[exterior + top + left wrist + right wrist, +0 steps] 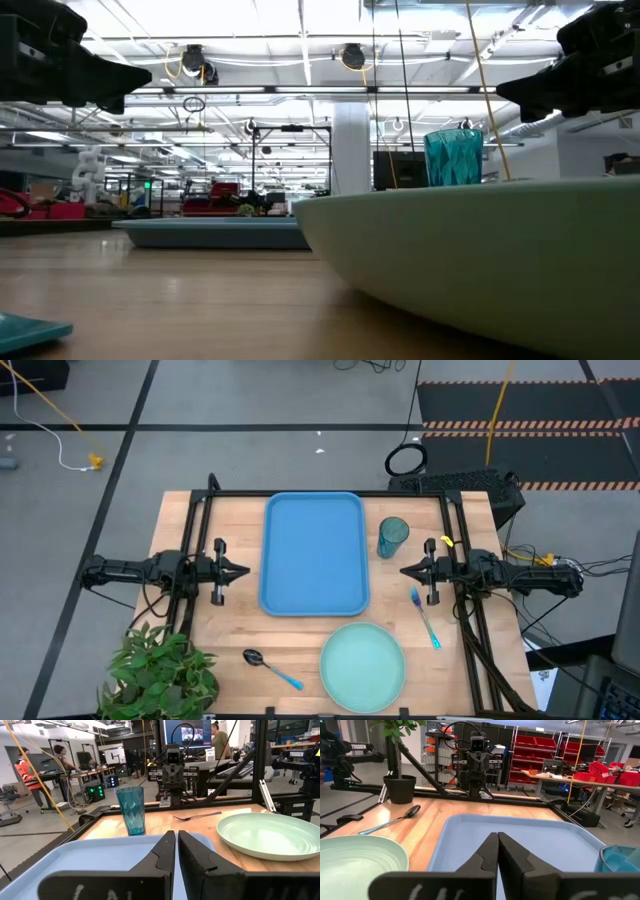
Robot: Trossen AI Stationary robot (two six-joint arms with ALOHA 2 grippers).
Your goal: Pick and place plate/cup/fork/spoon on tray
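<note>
The blue tray (313,553) lies bare in the middle of the table. The teal cup (392,537) stands just beside it. The mint-green plate (362,662) sits near the front edge, the spoon (270,666) on one side and the fork (425,616) on the other. My left gripper (244,571) and right gripper (404,570) wait beside the tray, fingers pressed together, holding nothing, I think.

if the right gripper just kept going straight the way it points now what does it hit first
Probably the tray. The right gripper is shut and points across the table at the tray's near rim, with nothing between them. It may ride above the rim; its height is unclear.
</note>
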